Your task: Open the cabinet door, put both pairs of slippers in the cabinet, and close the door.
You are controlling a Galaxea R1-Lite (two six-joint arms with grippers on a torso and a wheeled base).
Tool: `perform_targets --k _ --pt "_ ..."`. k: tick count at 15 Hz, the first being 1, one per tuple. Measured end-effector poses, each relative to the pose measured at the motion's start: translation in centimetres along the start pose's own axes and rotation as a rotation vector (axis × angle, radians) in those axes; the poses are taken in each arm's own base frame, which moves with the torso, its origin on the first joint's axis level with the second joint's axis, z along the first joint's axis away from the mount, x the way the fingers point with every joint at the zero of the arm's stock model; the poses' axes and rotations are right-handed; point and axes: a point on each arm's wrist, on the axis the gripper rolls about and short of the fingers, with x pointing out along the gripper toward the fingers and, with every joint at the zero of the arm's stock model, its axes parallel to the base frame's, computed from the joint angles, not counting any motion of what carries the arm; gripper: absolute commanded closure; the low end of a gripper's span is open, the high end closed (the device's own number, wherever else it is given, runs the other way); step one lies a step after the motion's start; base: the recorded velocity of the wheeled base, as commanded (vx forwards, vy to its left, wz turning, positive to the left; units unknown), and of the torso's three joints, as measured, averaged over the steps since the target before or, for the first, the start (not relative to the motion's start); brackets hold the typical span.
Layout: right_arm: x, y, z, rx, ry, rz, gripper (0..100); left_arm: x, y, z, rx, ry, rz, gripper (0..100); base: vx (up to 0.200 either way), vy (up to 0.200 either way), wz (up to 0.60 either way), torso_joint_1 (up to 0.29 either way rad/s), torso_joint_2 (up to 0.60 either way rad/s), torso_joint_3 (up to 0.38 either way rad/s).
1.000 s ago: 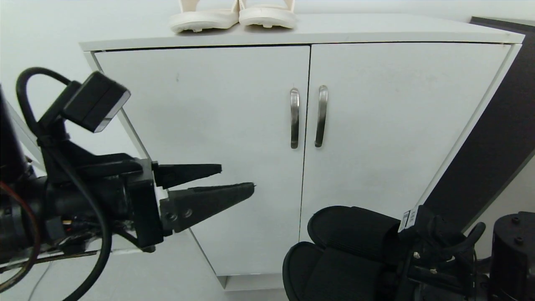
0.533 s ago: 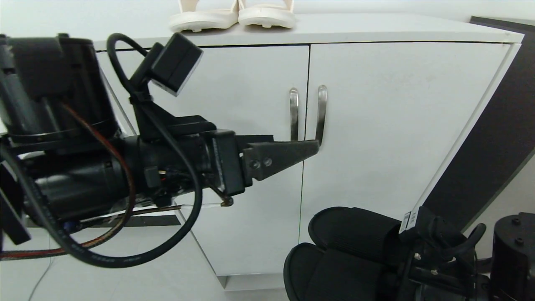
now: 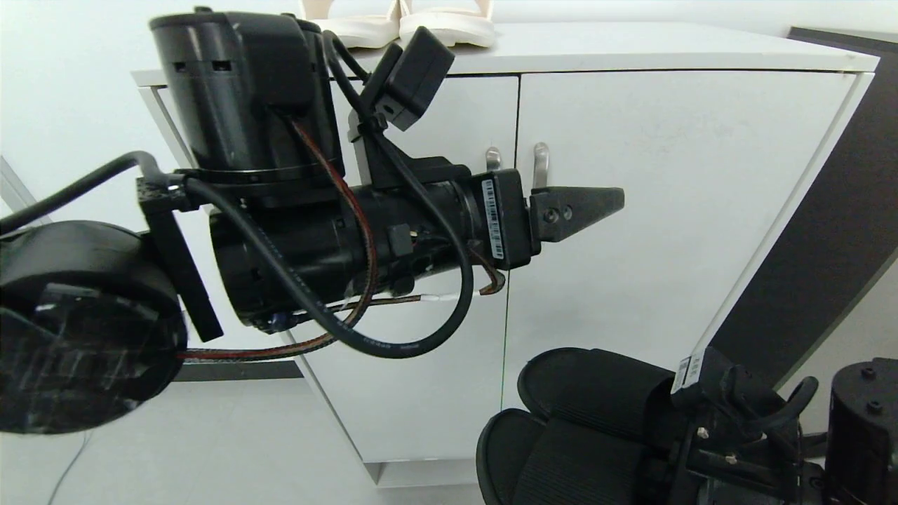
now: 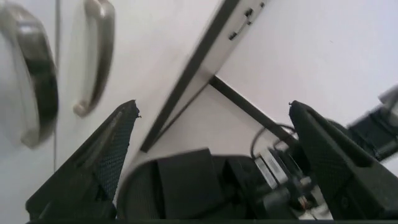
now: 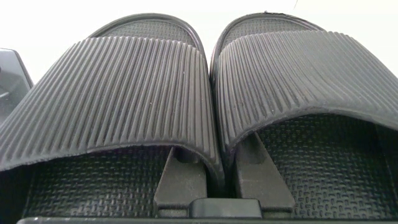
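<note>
The white cabinet [image 3: 666,175] has both doors shut, with two metal handles [image 3: 540,156] at the centre seam. A pair of white slippers [image 3: 421,28] rests on its top. My left gripper [image 3: 610,200] is stretched across the cabinet front at handle height, its tip just past the handles over the right door. In the left wrist view it [image 4: 214,109] is open, with the handles [image 4: 96,56] to one side. My right gripper [image 5: 217,186] is shut on the pair of black slippers [image 5: 205,87], held low before the right door [image 3: 582,414].
A dark panel [image 3: 828,231] leans along the cabinet's right side. Pale floor [image 3: 231,449] lies to the left of the cabinet's base. The left arm's body and cables [image 3: 316,231] cover much of the left door.
My left arm has risen from low on the left and swung right across the left door, so its tip now lies past the handles. The black slippers and the right arm have stayed put.
</note>
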Motion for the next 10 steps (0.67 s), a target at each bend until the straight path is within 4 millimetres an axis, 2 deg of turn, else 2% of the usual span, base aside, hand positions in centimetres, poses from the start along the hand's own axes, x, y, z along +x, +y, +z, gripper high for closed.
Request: perform_targets --k 7,10 --pt "0.0 0.0 0.0 -0.002 0.001 -0.002 100 1.1 0.6 -0.3 0.003 -0.016 0.096 0 0.0 0.0 0.0 0.0 0.0 0.0" --pt "0.0 0.0 0.0 -0.003 0.0 -0.003 100 2.1 1.0 -0.2 0.018 -0.036 0.154 0 0.0 0.0 0.0 0.0 0.0 0.0"
